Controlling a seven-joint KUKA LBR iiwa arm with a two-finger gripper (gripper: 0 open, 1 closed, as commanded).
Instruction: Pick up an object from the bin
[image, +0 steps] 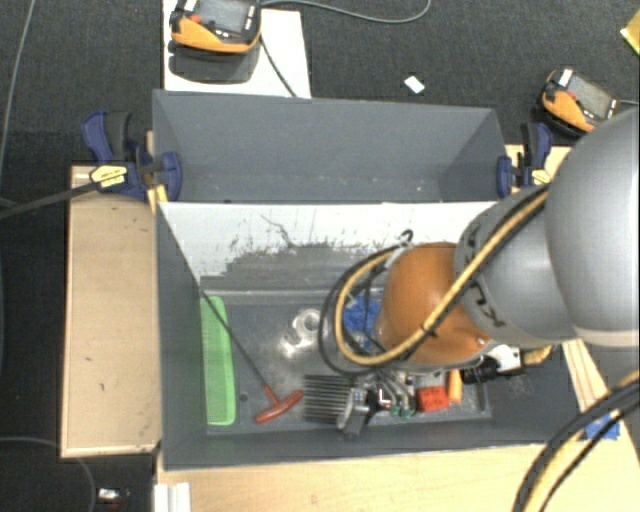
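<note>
My gripper is low in the bin near the front wall, mostly hidden under the arm's orange cover. It is right beside a black ribbed comb-like piece that lies flat on the bin floor, touching or nearly touching its right end. A thin tool with a red handle lies just left of that piece, its dark shaft running up to the left. A small orange block sits to the gripper's right. Whether anything is held is hidden.
A long green comb lies along the bin's left wall. A shiny silver round thing rests mid-floor, and a blue thing peeks out behind the arm's yellow cable loop. The arm covers the bin's right half.
</note>
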